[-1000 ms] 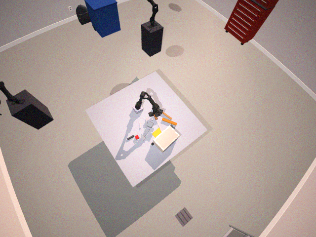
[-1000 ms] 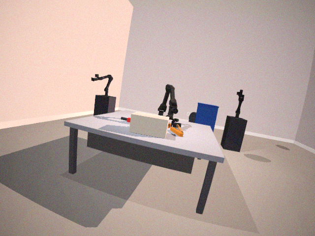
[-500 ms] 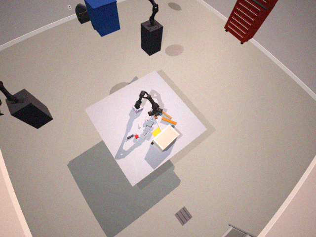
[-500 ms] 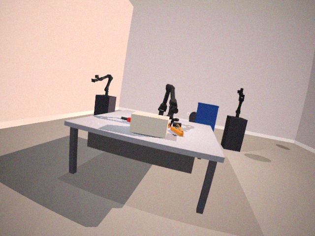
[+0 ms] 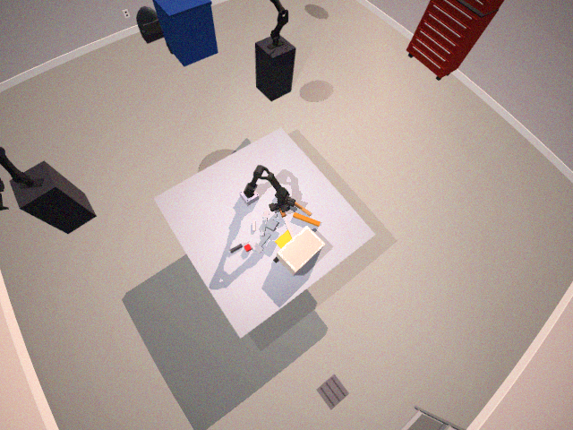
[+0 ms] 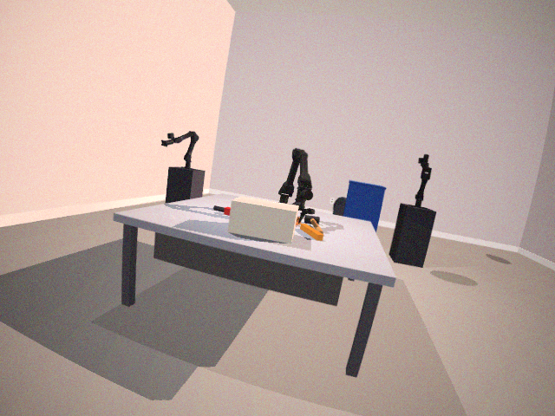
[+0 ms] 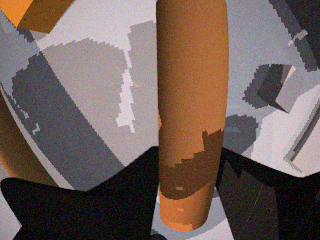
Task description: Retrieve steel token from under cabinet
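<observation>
My gripper [image 5: 281, 210] [image 7: 189, 167] is shut on the rounded orange handle [image 7: 192, 90] [image 5: 282, 213] of a tool. A thin pale shaft runs from the handle toward the cabinet in the top view. The cream cabinet [image 5: 301, 250] [image 6: 263, 219] stands on the table [image 5: 194, 203] [image 6: 349, 250], beyond the gripper. A yellow patch [image 5: 282, 239] lies against its near side; whether this is the marked area I cannot tell for certain. The steel token and the vent slots cannot be made out in any view. The shaft's far end is too small to judge.
An orange bar [image 5: 306, 219] [image 6: 311, 231] and an orange rod [image 5: 303, 209] lie beside the gripper. A red block [image 5: 247, 247] [image 6: 227, 211] with a dark handle [image 5: 235, 248] lies on the cabinet's other side. Small grey and white pieces lie between.
</observation>
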### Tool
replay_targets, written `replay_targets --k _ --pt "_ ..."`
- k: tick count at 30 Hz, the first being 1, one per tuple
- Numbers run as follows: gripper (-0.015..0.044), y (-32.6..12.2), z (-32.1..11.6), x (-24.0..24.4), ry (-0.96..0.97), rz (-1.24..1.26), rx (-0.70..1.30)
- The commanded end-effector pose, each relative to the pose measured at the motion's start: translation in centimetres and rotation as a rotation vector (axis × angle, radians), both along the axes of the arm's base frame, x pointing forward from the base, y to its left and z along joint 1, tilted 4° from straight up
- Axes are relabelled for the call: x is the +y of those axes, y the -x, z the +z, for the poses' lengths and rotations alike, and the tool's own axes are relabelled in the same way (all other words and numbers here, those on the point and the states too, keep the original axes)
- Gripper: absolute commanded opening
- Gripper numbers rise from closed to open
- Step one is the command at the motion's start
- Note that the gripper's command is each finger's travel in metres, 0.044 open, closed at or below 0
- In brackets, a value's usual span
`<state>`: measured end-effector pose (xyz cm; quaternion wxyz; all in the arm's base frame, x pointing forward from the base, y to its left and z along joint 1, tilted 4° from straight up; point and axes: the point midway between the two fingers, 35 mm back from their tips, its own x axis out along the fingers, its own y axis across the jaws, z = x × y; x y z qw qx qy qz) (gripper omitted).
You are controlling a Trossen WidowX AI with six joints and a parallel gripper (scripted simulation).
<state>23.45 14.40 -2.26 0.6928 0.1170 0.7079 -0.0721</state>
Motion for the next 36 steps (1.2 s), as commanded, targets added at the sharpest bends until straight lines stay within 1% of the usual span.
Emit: replay_targets --k 1,36 --pt "0.0000 -0.7 0.0 -0.1 -0.001 0.002 0.001" --pt "0.0000 -5.5 0.0 -1.3 0.001 0.003 -0.002"
